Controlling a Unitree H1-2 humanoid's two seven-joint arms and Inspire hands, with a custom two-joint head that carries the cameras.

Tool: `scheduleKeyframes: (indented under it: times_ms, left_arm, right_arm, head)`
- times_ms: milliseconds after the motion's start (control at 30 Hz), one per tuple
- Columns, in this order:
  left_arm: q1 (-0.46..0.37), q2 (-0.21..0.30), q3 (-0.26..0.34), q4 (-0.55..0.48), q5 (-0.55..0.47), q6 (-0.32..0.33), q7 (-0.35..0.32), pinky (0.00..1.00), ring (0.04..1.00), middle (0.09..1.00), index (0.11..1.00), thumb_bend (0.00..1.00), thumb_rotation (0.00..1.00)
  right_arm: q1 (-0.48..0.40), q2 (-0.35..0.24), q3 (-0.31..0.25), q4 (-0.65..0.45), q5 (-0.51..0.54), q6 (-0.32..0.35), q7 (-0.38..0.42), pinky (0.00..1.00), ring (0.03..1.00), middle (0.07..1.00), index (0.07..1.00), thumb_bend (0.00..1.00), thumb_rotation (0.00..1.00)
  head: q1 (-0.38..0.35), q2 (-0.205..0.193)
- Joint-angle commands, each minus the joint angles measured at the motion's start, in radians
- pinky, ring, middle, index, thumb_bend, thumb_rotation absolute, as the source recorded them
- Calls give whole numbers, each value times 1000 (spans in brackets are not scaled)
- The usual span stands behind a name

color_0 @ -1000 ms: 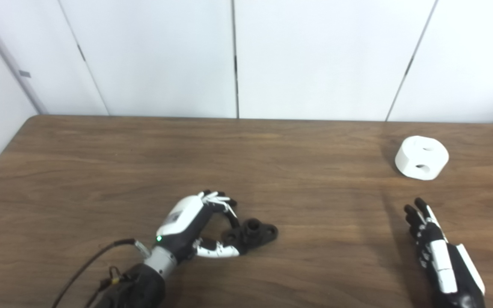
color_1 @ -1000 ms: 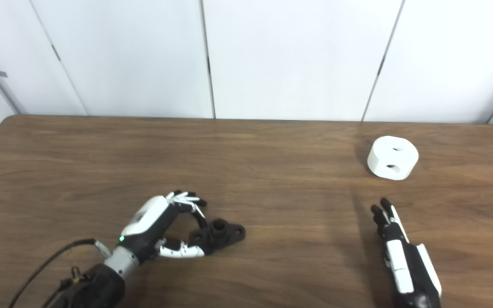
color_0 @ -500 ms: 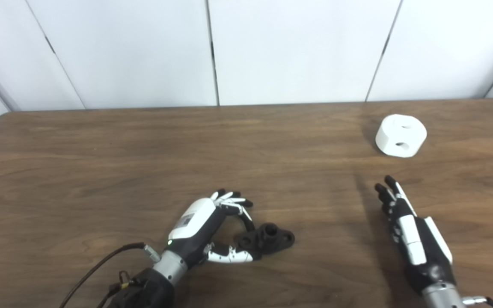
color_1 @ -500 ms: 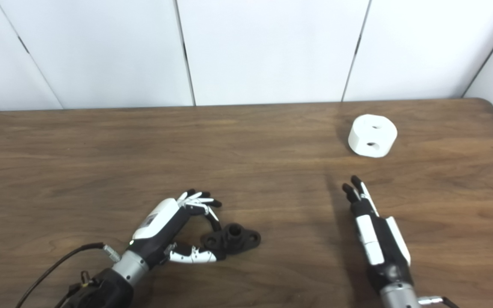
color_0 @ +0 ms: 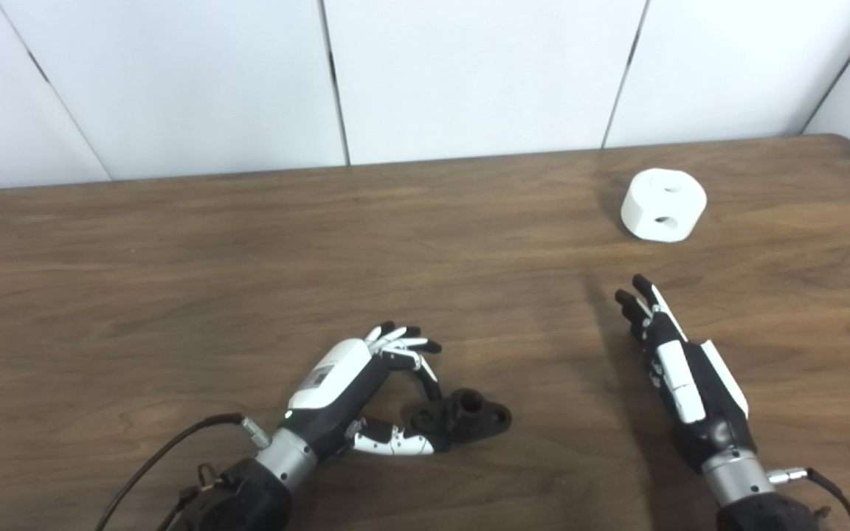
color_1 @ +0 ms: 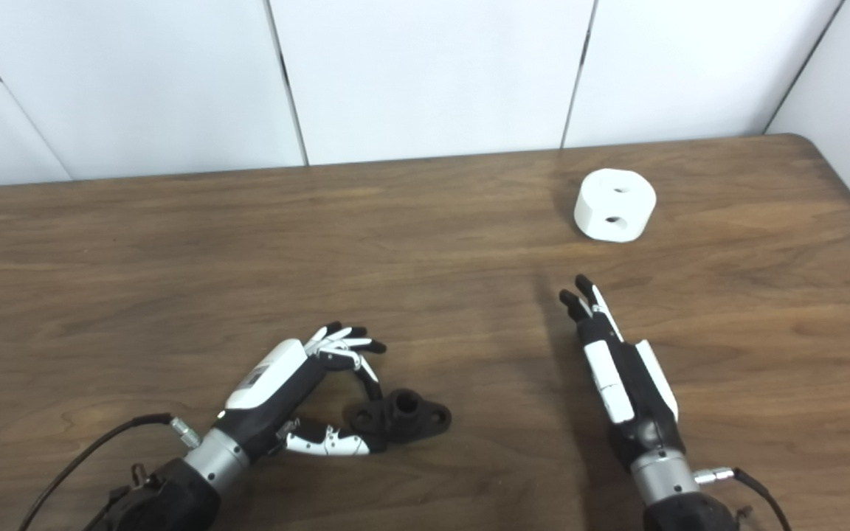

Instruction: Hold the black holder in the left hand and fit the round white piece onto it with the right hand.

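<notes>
Our left hand pinches the black holder on the bench.
Our right hand, fingers apart and empty, lies well short of the round white piece near the far right edge.

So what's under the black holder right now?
The black holder sits flat on the wooden table, nothing else showing beneath it. Its left end shows between the thumb and finger of the left hand, which pinch it.

Left hand at black holder — round white piece apart.
</notes>
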Motion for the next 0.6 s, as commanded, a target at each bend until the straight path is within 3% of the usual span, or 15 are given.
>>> scheduleKeyframes:
  times_ms: [0,400,500,567]
  left_arm:
    - [2,5,-6,10,-19,-5,-30,1000,948,849,486,519,58]
    - [-1,1,13,20,-53,-2,-45,1000,962,865,486,517,56]
    - [3,4,16,25,-51,-14,-37,1000,956,865,486,517,55]
    - [9,3,20,25,-55,-18,-35,1000,958,869,486,517,53]
  right_arm:
    - [-7,10,3,-32,9,-8,6,1000,985,947,1000,705,1000]
    - [-23,6,-4,-46,-7,3,-2,1000,974,945,971,643,1000]
    - [-33,-6,-16,-67,-10,-8,-2,1000,975,942,940,609,858]
    - [-40,-13,-24,-81,-24,-4,-7,981,969,933,916,641,668]
  head:
    - [-2,1]
    - [-21,3]
    - [-29,4]
    - [-31,5]
